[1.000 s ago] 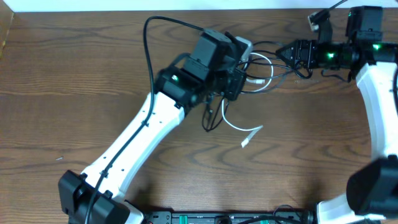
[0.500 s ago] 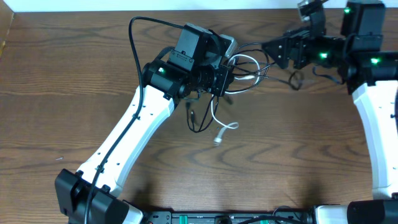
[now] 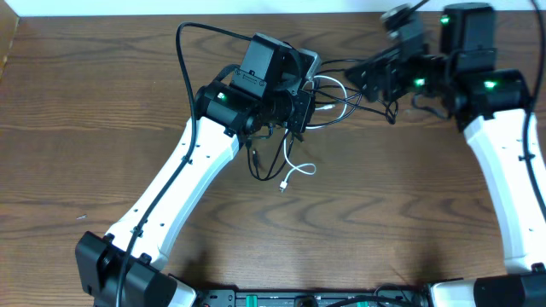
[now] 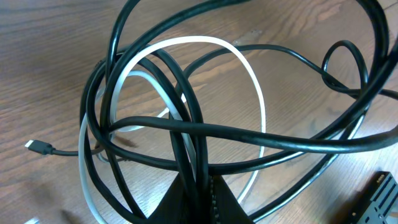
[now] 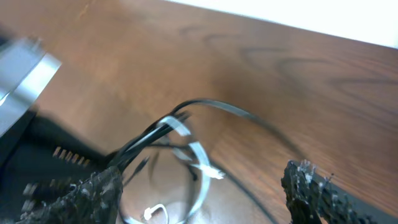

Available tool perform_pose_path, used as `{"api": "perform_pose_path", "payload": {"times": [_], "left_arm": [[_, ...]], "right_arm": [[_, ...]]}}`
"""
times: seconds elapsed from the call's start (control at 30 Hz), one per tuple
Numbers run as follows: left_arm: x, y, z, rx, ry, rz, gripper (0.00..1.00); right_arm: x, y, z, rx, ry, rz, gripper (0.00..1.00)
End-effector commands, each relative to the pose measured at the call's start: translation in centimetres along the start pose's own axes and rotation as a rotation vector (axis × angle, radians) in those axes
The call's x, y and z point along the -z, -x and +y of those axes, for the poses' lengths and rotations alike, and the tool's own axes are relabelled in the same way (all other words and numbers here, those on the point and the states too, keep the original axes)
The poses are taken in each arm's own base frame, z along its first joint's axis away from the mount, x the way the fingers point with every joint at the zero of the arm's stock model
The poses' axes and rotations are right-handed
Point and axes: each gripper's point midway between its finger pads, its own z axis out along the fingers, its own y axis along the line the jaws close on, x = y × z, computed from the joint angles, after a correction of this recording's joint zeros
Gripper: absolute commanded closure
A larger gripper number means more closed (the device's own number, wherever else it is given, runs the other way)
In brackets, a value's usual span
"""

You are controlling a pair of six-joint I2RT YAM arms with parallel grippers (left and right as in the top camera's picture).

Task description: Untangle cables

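Task judged barely started, nothing separated yet. The black cable [image 4: 249,140] and white cable [image 4: 249,81] were seen looped through each other in one bundle, lifted off the worktop [image 3: 85,102] near its far middle, between the two arms. The left hand [image 3: 300,109] was seen clamped tight on several black strands at the bundle's core; whether white cord was also pinched could not be told. The right hand [image 3: 368,77] was held wide, just beside the bundle's right side, with nothing gripped; cable loops were only seen past its fingers in the right wrist view, blurred. Loose tails were left hanging down toward the near side: a white plug [image 3: 282,187] hanging above the wood, a black plug [image 4: 37,146] dangling in the air to the left. At least one white loop was crossed over and under by black strands. Left to do, as judged: one cord to be taken by the right hand, loops to be pulled apart, both cords to be laid out separately.
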Motion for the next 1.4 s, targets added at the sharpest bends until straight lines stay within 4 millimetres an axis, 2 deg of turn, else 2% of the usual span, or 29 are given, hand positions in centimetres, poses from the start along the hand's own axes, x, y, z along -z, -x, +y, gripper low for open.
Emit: {"api": "perform_pose_path", "payload": {"times": [0.0,0.33,0.43,0.53,0.6,0.63,0.67,0.8,0.9,0.97,1.1,1.13,1.23,1.37], "left_arm": [[0.0,0.4,0.7,0.013,0.033,-0.009,0.92],[0.0,0.2,0.8,0.015,0.037,-0.005,0.92],[0.0,0.3,0.8,0.034,0.036,-0.009,0.92],[0.3,0.4,0.4,0.037,0.019,-0.013,0.92],[0.7,0.5,-0.1,0.035,-0.008,-0.02,0.92],[1.3,0.7,-0.2,0.035,-0.016,-0.033,0.92],[1.9,1.0,-0.2,0.036,-0.02,-0.047,0.92],[5.0,2.2,0.4,0.069,-0.011,-0.125,0.92],[8.0,3.2,0.5,0.07,-0.025,-0.203,0.92],[9.9,3.8,0.7,0.079,-0.026,-0.253,0.92],[13.3,4.4,2.0,0.112,0.015,-0.338,0.92],[14.0,4.5,2.6,0.122,0.031,-0.355,0.92],[16.7,4.5,6.2,0.211,0.16,-0.422,0.92],[20.4,3.8,11.1,0.299,0.353,-0.493,0.93]], "right_arm": [[-1.7,-0.9,2.8,0.18,0.102,0.045,0.22],[-3.8,-4.4,4.5,0.289,0.179,0.176,0.27],[-5.1,-5.7,4.2,0.266,0.195,0.226,0.36],[-6.6,-6.7,3.3,0.241,0.194,0.262,0.59],[-7.5,-6.9,2.1,0.193,0.159,0.276,0.82],[-8.0,-6.9,0.6,0.125,0.099,0.279,0.93],[-8.2,-6.7,-0.5,0.073,0.055,0.275,0.99],[-8.0,-6.4,-5.1,-0.11,-0.114,0.255,0.99],[-7.4,-7.3,-8.5,-0.246,-0.242,0.262,0.99],[-7.2,-8.3,-10.1,-0.315,-0.292,0.277,0.99],[-7.0,-10.1,-11.7,-0.404,-0.33,0.306,0.99],[-6.9,-10.5,-12.0,-0.424,-0.346,0.312,0.99],[-5.6,-11.9,-14.2,-0.494,-0.467,0.334,0.99],[-2.9,-13.9,-17.2,-0.57,-0.646,0.369,0.99]]}}
